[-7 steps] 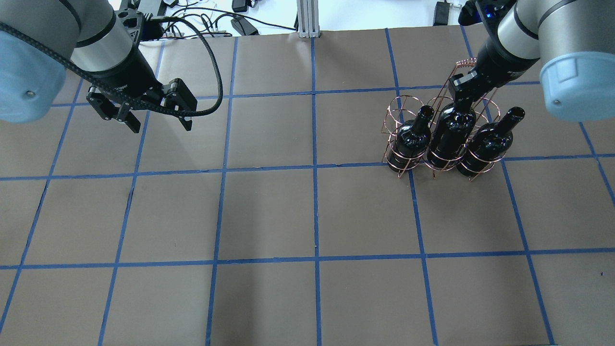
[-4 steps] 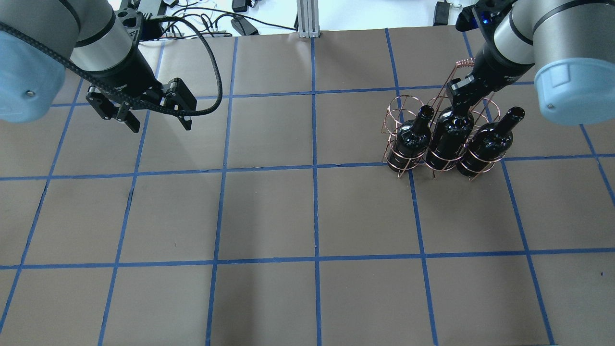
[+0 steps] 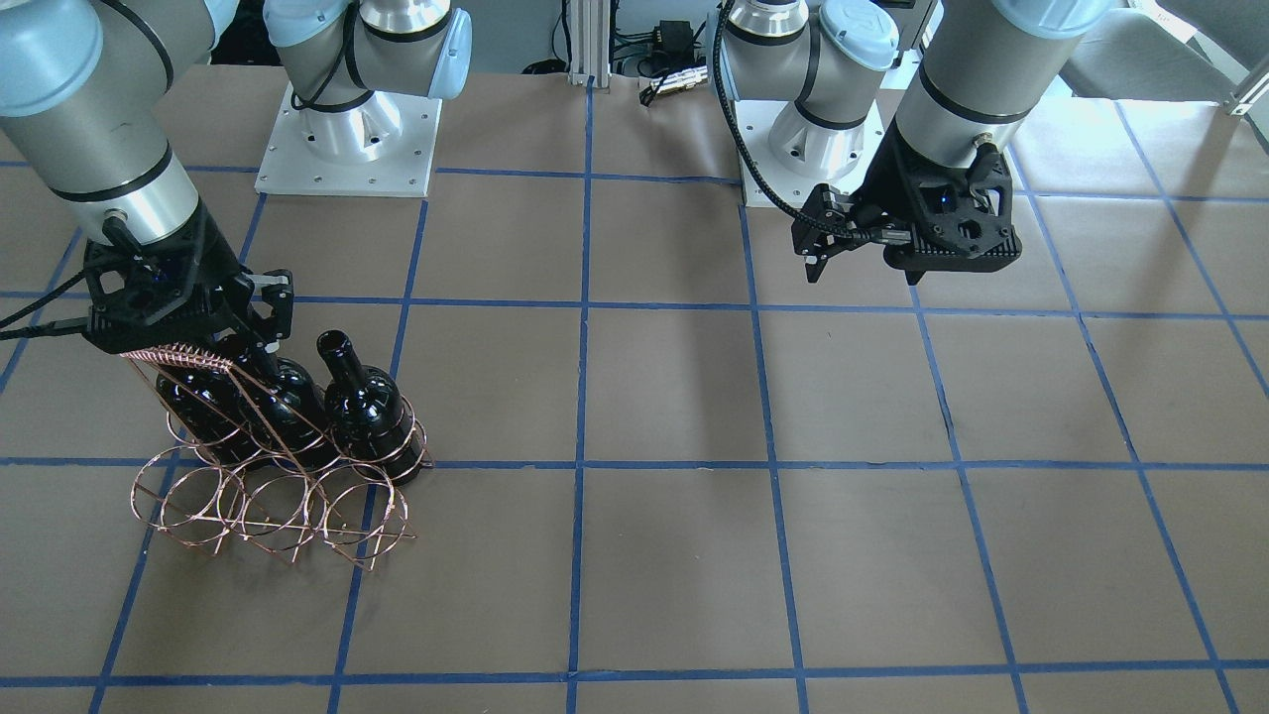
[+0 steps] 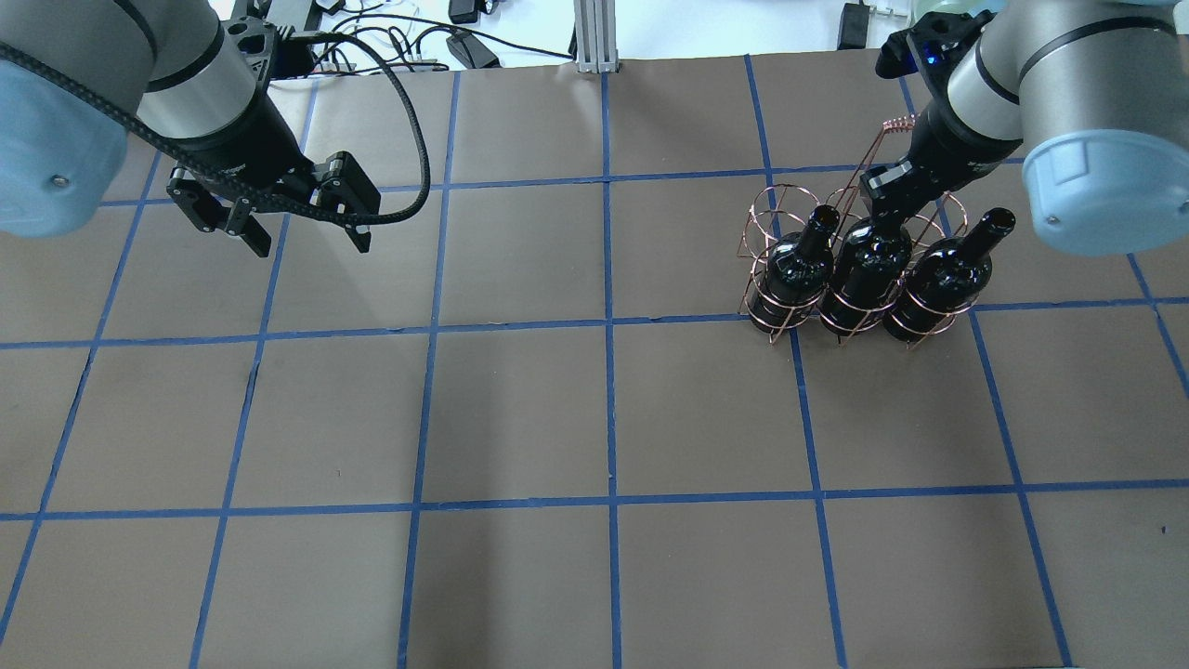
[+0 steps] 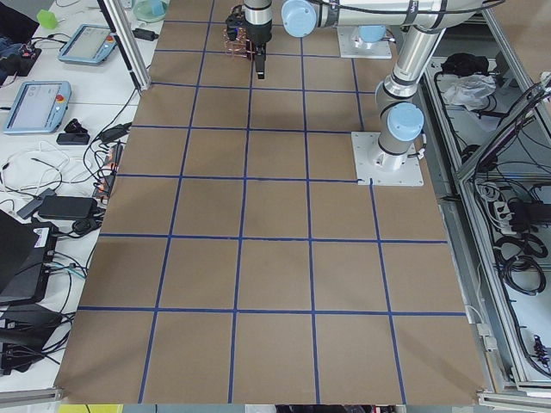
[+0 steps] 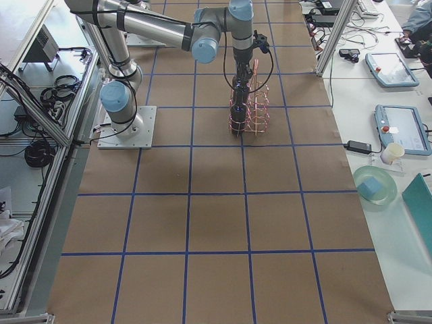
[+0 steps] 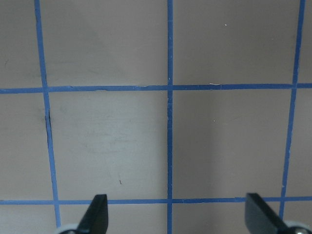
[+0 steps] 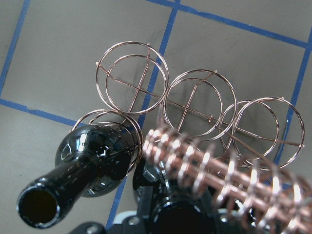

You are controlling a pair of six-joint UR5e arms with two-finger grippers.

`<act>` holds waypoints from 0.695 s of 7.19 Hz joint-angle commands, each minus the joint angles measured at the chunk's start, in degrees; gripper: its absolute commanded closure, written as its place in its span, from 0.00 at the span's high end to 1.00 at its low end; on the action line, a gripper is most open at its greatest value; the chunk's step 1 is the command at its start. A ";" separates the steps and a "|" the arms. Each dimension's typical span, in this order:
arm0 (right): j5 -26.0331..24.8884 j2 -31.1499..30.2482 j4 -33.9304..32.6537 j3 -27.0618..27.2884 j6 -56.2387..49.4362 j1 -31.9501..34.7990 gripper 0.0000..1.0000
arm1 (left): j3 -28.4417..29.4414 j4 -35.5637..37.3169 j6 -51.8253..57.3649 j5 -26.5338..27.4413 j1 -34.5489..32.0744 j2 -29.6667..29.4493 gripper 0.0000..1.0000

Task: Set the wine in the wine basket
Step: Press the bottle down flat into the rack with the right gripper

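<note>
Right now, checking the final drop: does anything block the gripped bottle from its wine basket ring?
Nothing visible: the right gripper's wine bottle already stands in the wine basket's middle ring, between two other bottles; the handle passes beside it.

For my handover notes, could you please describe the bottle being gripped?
On the table's right in the overhead view stands a copper wire basket. Three black bottles fill its robot-side row; the wine is the middle one, alone with the right gripper on its neck.
</note>
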 commanded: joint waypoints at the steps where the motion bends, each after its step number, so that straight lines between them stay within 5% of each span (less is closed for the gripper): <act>1: 0.18 0.50 -0.22 0.20 0.33 0.00 0.91 | -0.03 0.00 0.00 0.03 0.06 0.01 1.00; 2: 0.18 0.42 0.12 -0.33 0.85 0.00 1.00 | -0.03 0.00 0.00 0.03 0.06 0.01 1.00; 4: -0.25 -0.37 2.22 -4.26 2.25 0.26 1.00 | -0.03 0.00 0.00 0.03 0.15 0.01 1.00; 5: -0.43 -0.55 9.81 -9.33 5.14 0.44 1.00 | -0.03 0.00 0.00 0.03 0.15 0.01 1.00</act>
